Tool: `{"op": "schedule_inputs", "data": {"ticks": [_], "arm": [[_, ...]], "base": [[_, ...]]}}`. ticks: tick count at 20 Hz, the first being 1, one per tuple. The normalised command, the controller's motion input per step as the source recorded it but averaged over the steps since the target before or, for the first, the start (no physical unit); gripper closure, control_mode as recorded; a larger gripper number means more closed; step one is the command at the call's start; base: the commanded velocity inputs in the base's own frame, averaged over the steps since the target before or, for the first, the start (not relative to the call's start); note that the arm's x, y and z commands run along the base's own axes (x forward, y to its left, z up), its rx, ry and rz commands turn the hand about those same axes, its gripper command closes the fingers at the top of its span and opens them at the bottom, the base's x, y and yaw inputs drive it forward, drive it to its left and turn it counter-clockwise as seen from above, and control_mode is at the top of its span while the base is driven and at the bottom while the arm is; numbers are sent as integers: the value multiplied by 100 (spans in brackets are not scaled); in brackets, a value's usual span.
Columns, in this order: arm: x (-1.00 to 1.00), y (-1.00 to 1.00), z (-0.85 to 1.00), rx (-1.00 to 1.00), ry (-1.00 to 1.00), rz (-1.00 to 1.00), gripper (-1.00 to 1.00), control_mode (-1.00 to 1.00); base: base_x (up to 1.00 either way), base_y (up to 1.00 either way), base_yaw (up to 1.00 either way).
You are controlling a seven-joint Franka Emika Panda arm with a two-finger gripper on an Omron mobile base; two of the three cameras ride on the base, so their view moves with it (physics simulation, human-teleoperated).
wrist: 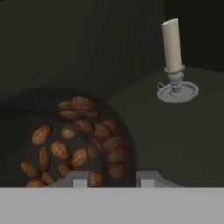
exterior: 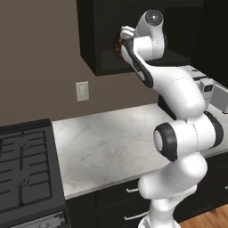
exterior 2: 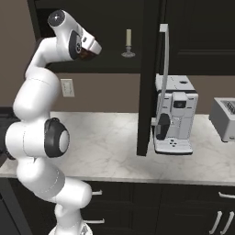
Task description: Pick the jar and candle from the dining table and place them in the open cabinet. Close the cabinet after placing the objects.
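My gripper (wrist: 111,178) is shut on the jar (wrist: 74,140), a clear glass one filled with brown nuts, and holds it inside the open cabinet (exterior: 102,35). From the right base view, the gripper (exterior 2: 92,53) and the jar (exterior 2: 85,55) are at the left front of the dark shelf. I cannot tell whether the jar touches the shelf. The candle (wrist: 172,43), cream-white on a silvery holder, stands upright farther in and to the right, apart from the jar. That candle (exterior 2: 129,39) is near the open cabinet door (exterior 2: 149,69). The dining table is out of view.
The open door with its long silver handle (exterior 2: 164,73) hangs over the marble counter (exterior 2: 105,147). A coffee machine (exterior 2: 173,114) stands just right of the door, with a toaster (exterior 2: 225,117) beyond it. A black stove (exterior: 26,169) lies at the counter's left.
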Motion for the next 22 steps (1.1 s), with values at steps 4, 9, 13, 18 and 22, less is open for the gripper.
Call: {"op": "schedule_inputs", "data": {"ticks": [4, 9, 13, 18, 22], "arm": [[12, 0, 0, 0, 11, 0, 100, -100], [5, 0, 0, 0, 9, 0, 100, -100], [4, 0, 0, 0, 4, 0, 100, -100], [2, 0, 0, 0, 0, 0, 100, -100], [0, 0, 0, 0, 3, 0, 100, -100]], "base": [[0, 0, 0], [0, 0, 0], [0, 0, 0], [0, 0, 0], [0, 0, 0]]}}
